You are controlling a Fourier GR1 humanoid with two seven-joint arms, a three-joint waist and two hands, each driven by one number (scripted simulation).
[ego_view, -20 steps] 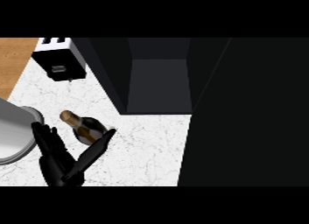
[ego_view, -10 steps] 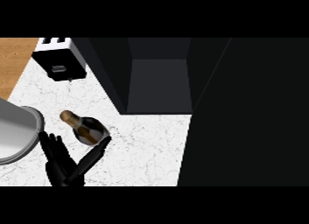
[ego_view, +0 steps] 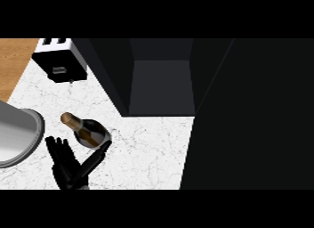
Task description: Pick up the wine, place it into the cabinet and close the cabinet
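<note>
Hand (ego_view: 68, 164) open, thumb seemingly touching wine (ego_view: 88, 131).

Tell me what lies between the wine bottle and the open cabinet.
Nothing: in the head view only bare white counter lies between the wine bottle and the open cabinet.

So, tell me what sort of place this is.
Most likely a kitchen: a white marble-look counter carries a toaster, a wine bottle and a steel pot, with an open dark cabinet on it.
</note>
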